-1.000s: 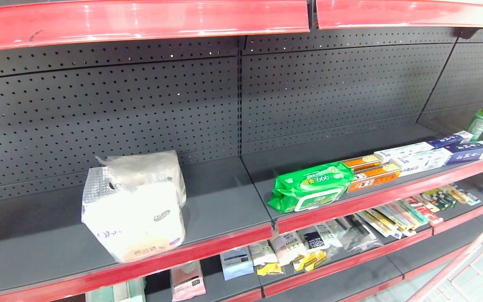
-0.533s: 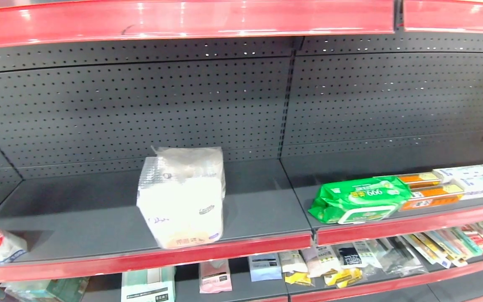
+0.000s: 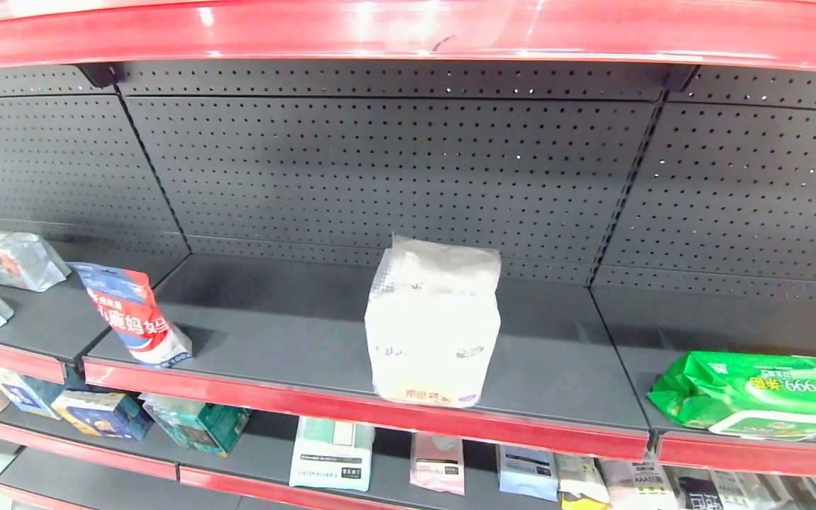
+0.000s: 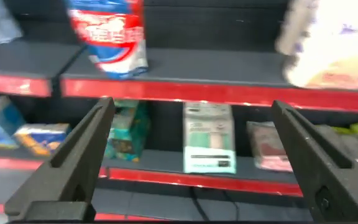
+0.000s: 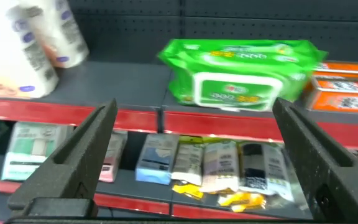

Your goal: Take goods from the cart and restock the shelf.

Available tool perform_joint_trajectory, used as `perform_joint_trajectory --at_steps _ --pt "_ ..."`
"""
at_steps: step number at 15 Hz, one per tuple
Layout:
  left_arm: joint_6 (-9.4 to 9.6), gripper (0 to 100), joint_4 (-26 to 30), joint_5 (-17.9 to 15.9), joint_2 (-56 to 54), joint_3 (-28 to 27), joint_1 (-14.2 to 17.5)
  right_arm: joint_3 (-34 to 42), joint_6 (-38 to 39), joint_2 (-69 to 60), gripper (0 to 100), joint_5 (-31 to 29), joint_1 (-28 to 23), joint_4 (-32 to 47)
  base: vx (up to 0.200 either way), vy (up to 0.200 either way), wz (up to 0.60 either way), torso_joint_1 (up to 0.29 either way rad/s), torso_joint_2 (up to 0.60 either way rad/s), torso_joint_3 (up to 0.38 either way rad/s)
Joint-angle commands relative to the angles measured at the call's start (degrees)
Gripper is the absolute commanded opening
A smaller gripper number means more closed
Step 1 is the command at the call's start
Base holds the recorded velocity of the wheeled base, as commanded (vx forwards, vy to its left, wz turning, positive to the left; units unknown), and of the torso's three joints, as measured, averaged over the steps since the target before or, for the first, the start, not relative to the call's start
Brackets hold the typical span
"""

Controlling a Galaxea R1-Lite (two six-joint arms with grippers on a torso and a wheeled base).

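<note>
Straight ahead in the head view, the shelf (image 3: pixel 380 412) runs from left to right, a dark grey board with a red front edge and a perforated back panel (image 3: pixel 394 163). A white tissue pack (image 3: pixel 433 326) stands upright in the middle bay, near the front edge. In the next bay to the right, well apart from it, a green wipes pack (image 3: pixel 755 393) lies flat at the front edge. At the left end of the middle bay a red, white and blue bag (image 3: pixel 135 315) stands tilted, and silvery bags (image 3: pixel 4 258) lie in the bay farther left. The lower shelf (image 3: pixel 266 443) carries teal boxes (image 3: pixel 199 425), a white and green box (image 3: pixel 331 453), a pink packet (image 3: pixel 438 462) and more small packets toward the right.

The left hand (image 4: pixel 191 162) hangs in front of the shelving with its fingers (image 4: pixel 73 168) spread wide and nothing between them. Past it, the left wrist view takes in the tilted bag, the white and green box and the pink packet. The right hand (image 5: pixel 191 162) is also spread wide and empty, facing the red edge below the green wipes pack. Orange boxes (image 5: pixel 347 90) lie just beside that pack.
</note>
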Motion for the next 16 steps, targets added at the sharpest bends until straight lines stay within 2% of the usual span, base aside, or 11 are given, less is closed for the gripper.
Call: perform_joint_trajectory --at_steps 1,5,6,7,8,10,11,12,13,14,16 --pt "-0.01 100 0.0 -2.2 0.1 -0.1 0.0 0.0 0.0 0.1 100 0.0 0.0 0.0 0.000 0.000 0.00 0.000 0.00 0.000" --pt "-0.71 100 -0.3 -6.0 6.3 -1.8 -0.9 0.0 0.0 0.1 100 0.0 0.0 0.0 0.000 0.000 0.00 0.000 0.00 0.000" --pt "-0.89 100 -0.9 -8.6 8.3 -2.9 -2.7 0.0 0.0 0.1 100 0.0 0.0 0.0 0.000 0.000 0.00 0.000 0.00 0.000" --pt "-1.15 100 -1.1 -12.3 7.5 -3.1 -6.6 0.0 0.0 0.1 100 0.0 0.0 0.0 0.000 0.000 0.00 0.000 0.00 0.000" --pt "-0.80 100 -0.7 -12.9 5.7 -2.4 -9.6 0.0 0.0 0.1 100 0.0 0.0 0.0 0.000 0.000 0.00 0.000 0.00 0.000" --pt "-1.50 100 -0.7 -12.4 5.7 -1.9 -10.0 0.0 0.0 0.1 100 0.0 0.0 0.0 0.000 0.000 0.00 0.000 0.00 0.000" --pt "-1.94 100 -0.9 -10.8 6.3 -1.9 -9.7 0.0 0.0 0.1 100 0.0 0.0 0.0 0.000 0.000 0.00 0.000 0.00 0.000" --pt "-1.68 100 -1.3 -2.1 9.3 -2.0 -8.3 0.0 0.0 0.1 100 0.0 0.0 0.0 0.000 0.000 0.00 0.000 0.00 0.000" --pt "-1.24 100 -2.9 8.7 11.1 -2.0 -7.4 0.0 0.0 0.1 100 0.0 0.0 0.0 0.000 0.000 0.00 0.000 0.00 0.000" --pt "-1.33 100 -3.4 15.3 10.1 -1.9 -7.8 0.0 0.0 0.1 100 0.0 0.0 0.0 0.000 0.000 0.00 0.000 0.00 0.000" --pt "-0.71 100 -3.0 19.8 5.7 0.5 -7.8 0.0 0.0 0.1 100 0.0 0.0 0.0 0.000 0.000 0.00 0.000 0.00 0.000"
